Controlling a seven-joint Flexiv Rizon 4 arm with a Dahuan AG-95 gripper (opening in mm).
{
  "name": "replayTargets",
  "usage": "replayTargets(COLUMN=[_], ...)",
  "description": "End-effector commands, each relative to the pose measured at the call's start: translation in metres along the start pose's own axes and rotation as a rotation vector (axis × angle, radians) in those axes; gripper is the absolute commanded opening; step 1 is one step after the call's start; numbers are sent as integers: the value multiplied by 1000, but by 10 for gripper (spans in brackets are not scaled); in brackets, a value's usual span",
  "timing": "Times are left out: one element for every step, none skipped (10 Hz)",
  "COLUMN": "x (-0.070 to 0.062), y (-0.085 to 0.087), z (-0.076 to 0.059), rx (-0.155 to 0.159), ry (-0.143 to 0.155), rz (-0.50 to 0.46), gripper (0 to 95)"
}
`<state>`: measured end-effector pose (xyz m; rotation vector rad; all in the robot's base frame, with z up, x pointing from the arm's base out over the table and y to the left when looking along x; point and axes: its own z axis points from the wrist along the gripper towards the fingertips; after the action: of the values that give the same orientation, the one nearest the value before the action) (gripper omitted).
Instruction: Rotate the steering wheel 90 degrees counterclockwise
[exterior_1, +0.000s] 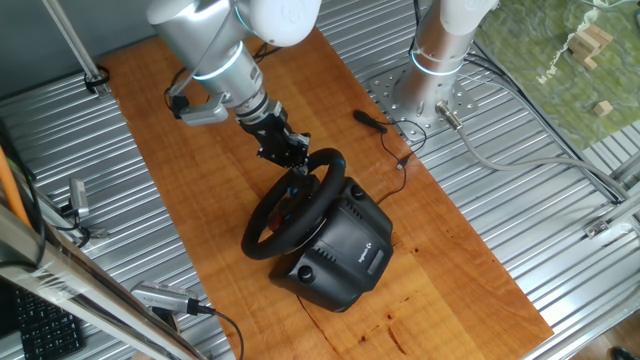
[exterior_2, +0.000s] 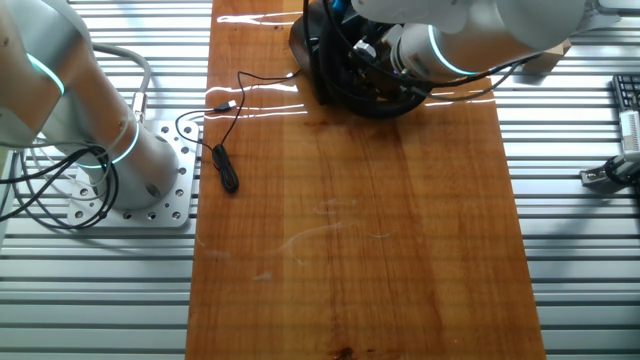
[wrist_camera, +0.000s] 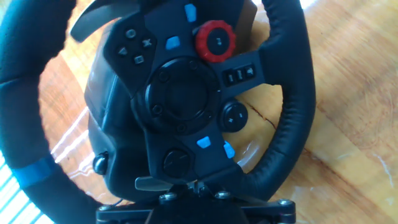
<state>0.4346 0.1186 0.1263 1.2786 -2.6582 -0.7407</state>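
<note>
Arm (exterior_1: 215, 50) slants down from upper left, gripper (exterior_1: 292, 162) at the top rim of the steering wheel (exterior_1: 292, 205); whether the claw pinches the rim cannot be told. Wheel: black, round, padded rim, blue stripe, red dial (wrist_camera: 215, 40) on hub. It sits tilted on a boxy black base (exterior_1: 345, 250), mid wooden board (exterior_1: 450, 250). Thin black cable (exterior_1: 385, 130) lies beside it.

Steering wheel (exterior_2: 345, 75) rim behind arm
</note>
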Motion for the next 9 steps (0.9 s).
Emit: replayTargets(x=[-1, -2, -2, -2, -1, -1, 0, 1, 1], y=[0, -1, -1, -2, -4, -5, -6, -8, -9], z=[1, 1, 2, 2, 4, 5, 7, 9, 11], rx=[2, 6, 9, 11, 13, 13, 14, 13, 12], ry=[-9, -10, -14, -17, -17, -17, -13, -15, -17], rz=[0, -1, -5, -6, -13, -13, -15, -17, -18], gripper=[0, 0, 0, 0, 0, 0, 0, 0, 0])
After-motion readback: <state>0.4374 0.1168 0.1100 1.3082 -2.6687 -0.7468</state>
